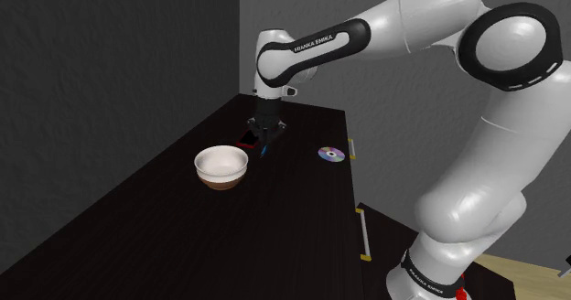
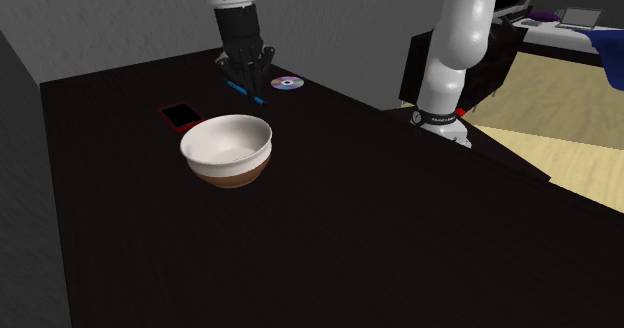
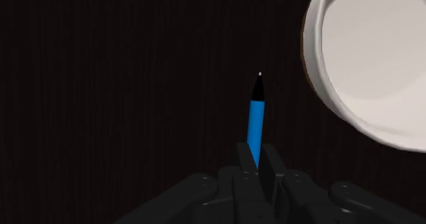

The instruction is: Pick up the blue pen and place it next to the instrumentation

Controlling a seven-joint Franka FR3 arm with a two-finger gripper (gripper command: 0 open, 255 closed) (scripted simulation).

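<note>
Bowl [image 1: 221,165]: white inside, brown base, bare interior. Gripper [image 3: 256,154] is clamped on the blue pen [image 3: 256,123], at 2 o'clock from the bowl in the shoulder view, just beside the red-edged device [image 1: 246,141]. Arm [image 1: 403,28] reaches over the dark table [image 1: 137,220], hand pointing straight down.

Matt dark table [image 3: 102,86], smooth blue pen [image 3: 256,123]
</note>
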